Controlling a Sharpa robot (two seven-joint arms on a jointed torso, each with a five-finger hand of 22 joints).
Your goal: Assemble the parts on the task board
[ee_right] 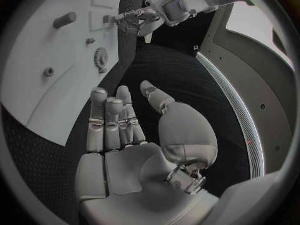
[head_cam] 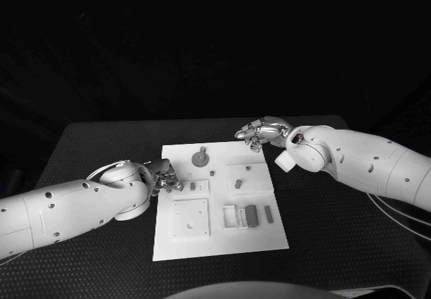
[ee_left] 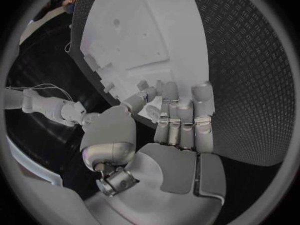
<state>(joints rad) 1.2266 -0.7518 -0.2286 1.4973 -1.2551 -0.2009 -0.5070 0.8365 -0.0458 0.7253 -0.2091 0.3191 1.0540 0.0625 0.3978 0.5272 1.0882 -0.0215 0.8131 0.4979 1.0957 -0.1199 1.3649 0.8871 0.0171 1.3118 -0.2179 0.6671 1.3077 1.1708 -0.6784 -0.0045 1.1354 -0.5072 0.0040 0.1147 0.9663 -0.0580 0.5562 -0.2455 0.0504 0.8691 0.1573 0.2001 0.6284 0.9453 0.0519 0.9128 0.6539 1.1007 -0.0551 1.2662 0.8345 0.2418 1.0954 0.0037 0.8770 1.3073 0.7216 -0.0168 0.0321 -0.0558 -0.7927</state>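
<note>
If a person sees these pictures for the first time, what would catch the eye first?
First, the white task board, bright on the black table, lying in the middle with small grey parts on it, such as the round gear-like part near its far end. Next, the two silver hands: the left hand at the board's left edge and the right hand over its far right corner, its fingers apart and holding nothing.

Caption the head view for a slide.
Two robot hands, left and right, hover at opposite edges of the white task board.
</note>
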